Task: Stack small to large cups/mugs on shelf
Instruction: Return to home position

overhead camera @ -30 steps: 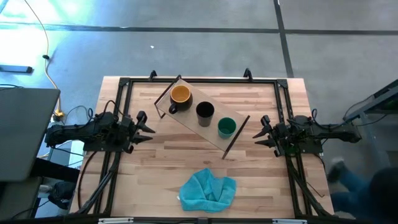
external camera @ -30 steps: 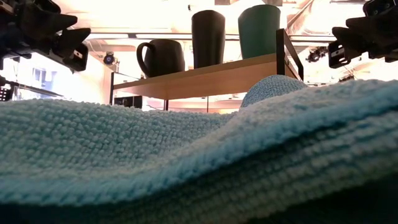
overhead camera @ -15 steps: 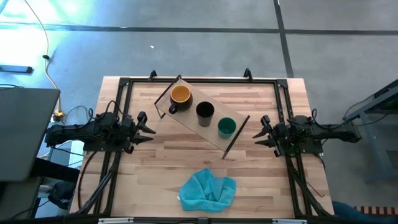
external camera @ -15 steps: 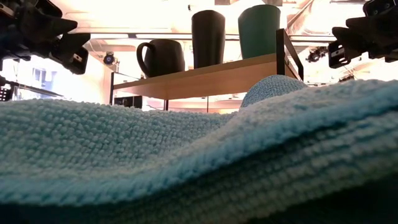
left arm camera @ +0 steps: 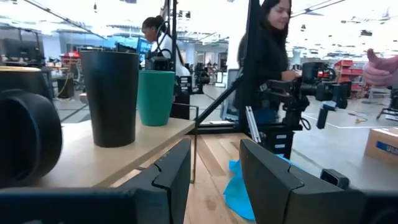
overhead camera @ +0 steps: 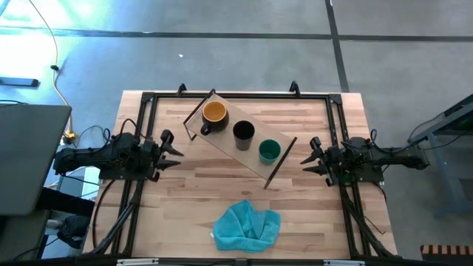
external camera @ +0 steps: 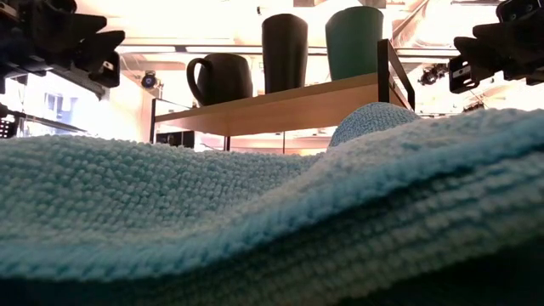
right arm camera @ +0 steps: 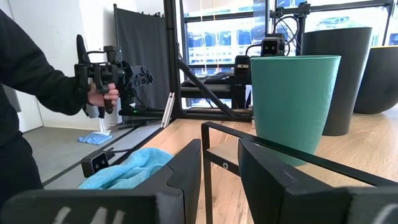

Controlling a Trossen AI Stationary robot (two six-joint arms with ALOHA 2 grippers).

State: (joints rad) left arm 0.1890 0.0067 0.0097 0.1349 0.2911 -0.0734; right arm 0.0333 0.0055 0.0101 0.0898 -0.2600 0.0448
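The shelf (overhead camera: 244,140) lies slantwise on the table's far middle, standing on its black end legs. On its board stand three cups in a row: a black mug (overhead camera: 214,112) with a yellow-orange inside and a dark handle, a black cup (overhead camera: 244,133) and a green cup (overhead camera: 269,151). My left gripper (overhead camera: 171,148) is open and empty, left of the shelf's mug end. My right gripper (overhead camera: 309,155) is open and empty, right of the shelf's green-cup end. In the left wrist view the black cup (left arm camera: 112,96) and green cup (left arm camera: 155,87) stand upright on the board. In the right wrist view the green cup (right arm camera: 292,106) is nearest.
A teal-blue cloth (overhead camera: 247,225) lies crumpled near the table's front edge and fills the low view's foreground (external camera: 272,221). Black rails (overhead camera: 148,100) frame the tabletop. People stand in the room beyond the table (left arm camera: 267,56), one holding a hand-held device (right arm camera: 102,81).
My left gripper has risen a little, staying open and empty. The cups, the shelf and my right gripper have kept still.
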